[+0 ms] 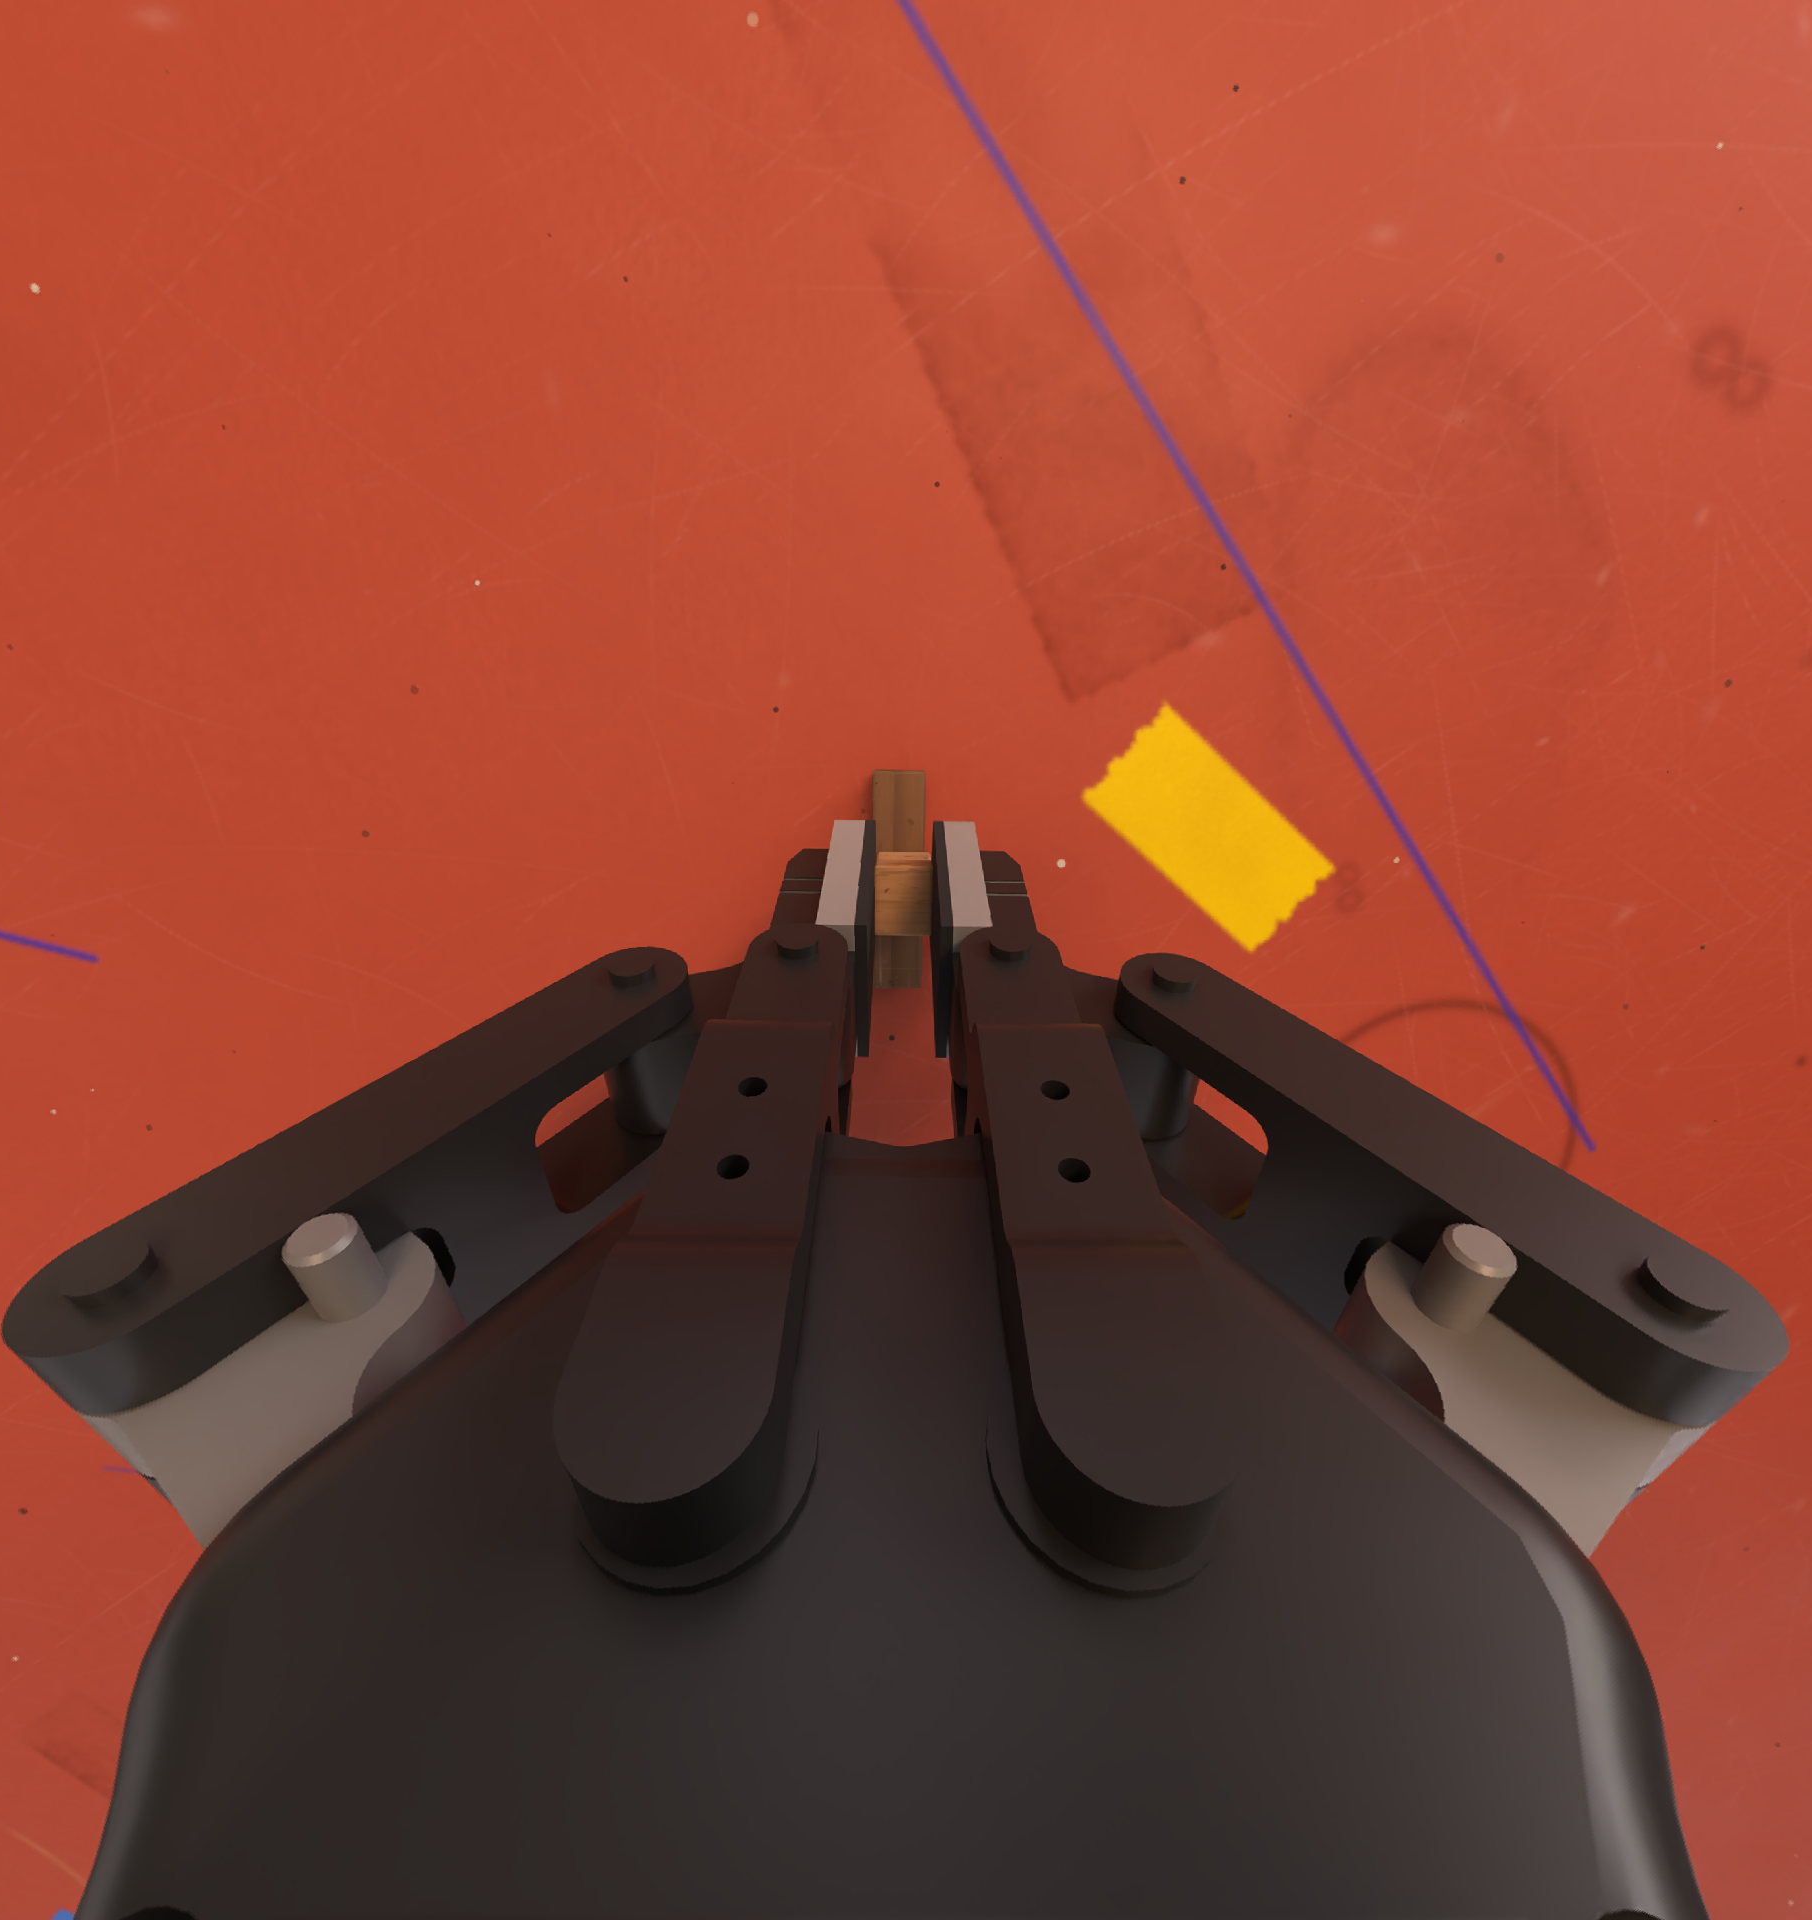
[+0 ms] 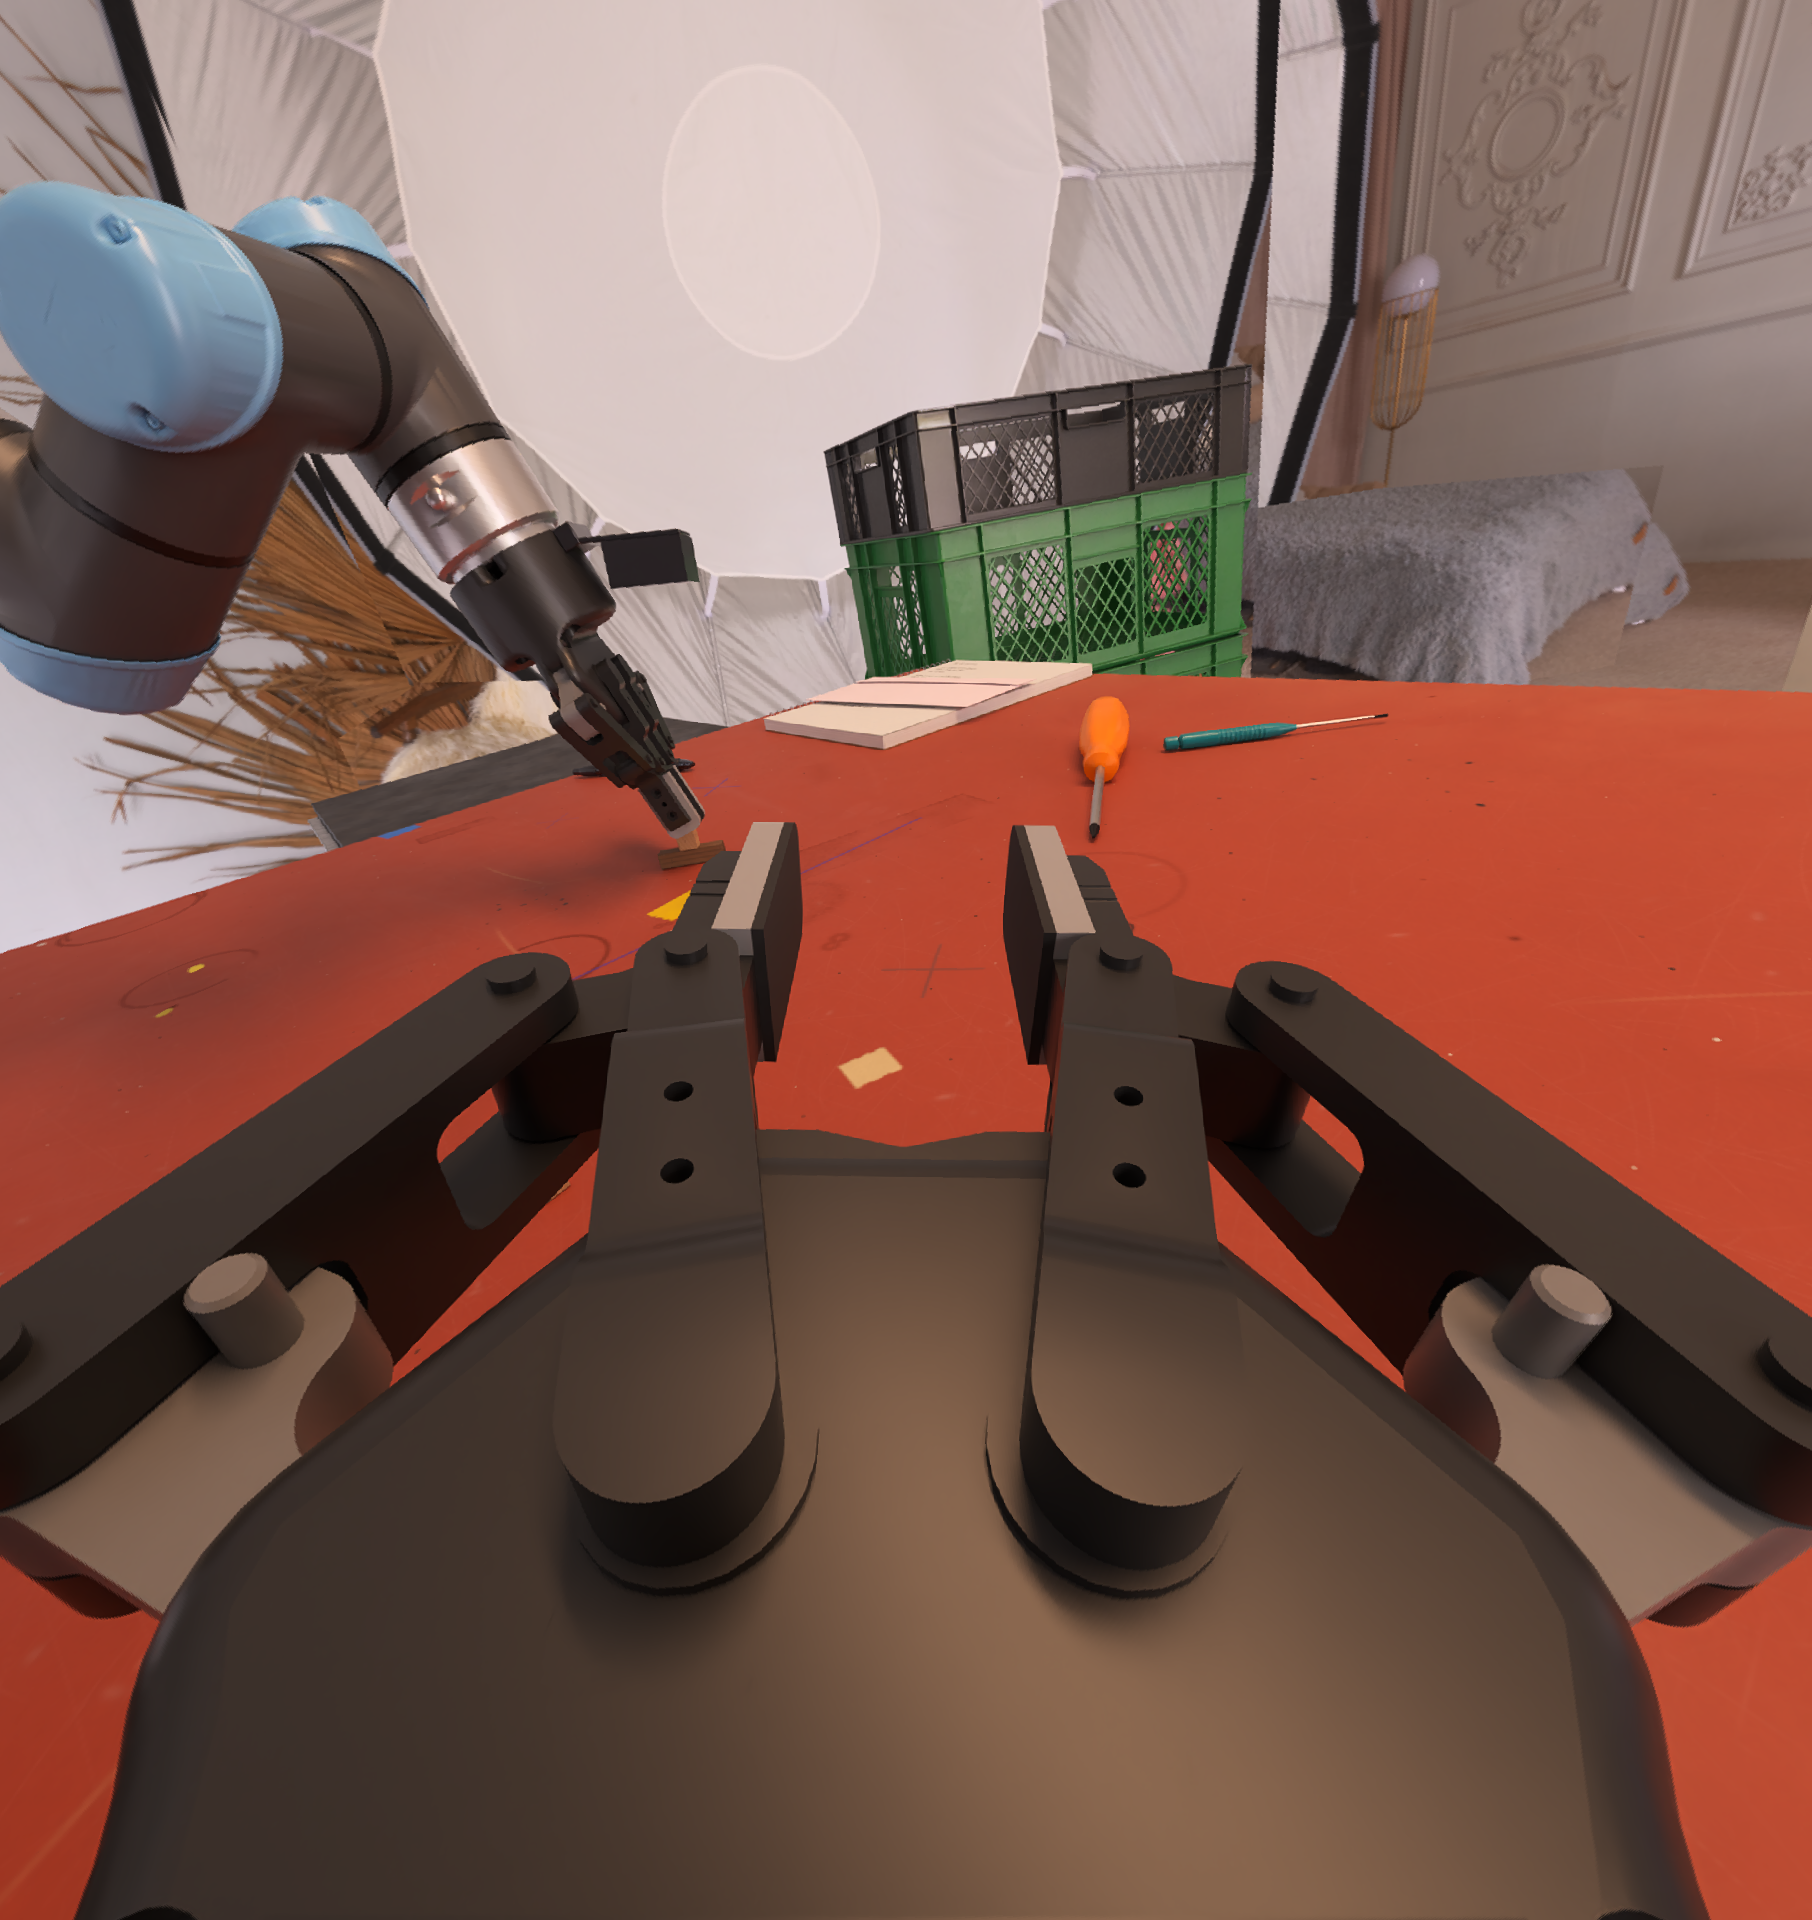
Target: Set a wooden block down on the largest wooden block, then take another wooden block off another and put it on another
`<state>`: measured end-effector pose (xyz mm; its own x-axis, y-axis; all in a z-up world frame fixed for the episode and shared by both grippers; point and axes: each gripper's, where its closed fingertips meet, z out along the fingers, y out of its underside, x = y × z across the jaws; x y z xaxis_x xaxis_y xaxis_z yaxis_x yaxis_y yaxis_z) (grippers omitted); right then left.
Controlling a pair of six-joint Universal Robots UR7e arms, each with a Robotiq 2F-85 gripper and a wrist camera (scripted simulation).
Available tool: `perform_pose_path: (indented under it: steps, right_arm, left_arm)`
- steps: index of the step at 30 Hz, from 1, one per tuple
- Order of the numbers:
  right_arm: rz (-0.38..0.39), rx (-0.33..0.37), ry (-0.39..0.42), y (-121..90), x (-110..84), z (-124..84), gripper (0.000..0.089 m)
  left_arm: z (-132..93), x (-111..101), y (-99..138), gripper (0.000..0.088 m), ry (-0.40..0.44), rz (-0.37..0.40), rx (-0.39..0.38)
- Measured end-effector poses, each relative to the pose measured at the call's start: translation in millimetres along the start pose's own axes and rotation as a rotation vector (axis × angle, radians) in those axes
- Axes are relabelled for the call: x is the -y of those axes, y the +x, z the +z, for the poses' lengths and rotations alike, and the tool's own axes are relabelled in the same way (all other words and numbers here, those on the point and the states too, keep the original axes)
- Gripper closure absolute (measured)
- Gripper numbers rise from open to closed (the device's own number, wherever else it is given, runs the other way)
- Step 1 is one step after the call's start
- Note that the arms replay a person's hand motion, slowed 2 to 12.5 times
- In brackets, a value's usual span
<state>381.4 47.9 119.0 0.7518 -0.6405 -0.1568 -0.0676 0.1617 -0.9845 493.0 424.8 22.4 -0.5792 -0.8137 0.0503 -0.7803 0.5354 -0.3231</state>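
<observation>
In the left wrist view my left gripper points down at the red table and is shut on a small light wooden block. A longer, darker wooden block lies flat on the table right under it. In the right wrist view the left gripper holds the small block on or just above the dark block; I cannot tell if they touch. My right gripper is open and empty, above the table and nearer than the blocks. No other wooden block shows.
A yellow tape patch lies right of the blocks. An orange screwdriver, a teal screwdriver and a pale notepad lie at the far side of the table. A black crate is stacked on a green crate behind the table.
</observation>
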Motion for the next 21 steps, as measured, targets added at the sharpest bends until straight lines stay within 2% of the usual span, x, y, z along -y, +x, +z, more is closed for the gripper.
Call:
perform_pose_path:
  steps: [21]
  right_arm:
    - [0.002,-0.001,-0.003,0,-0.4,0,0.0536]
  left_arm:
    - [-12,2,-4,0.0786,0.038,0.016,0.054]
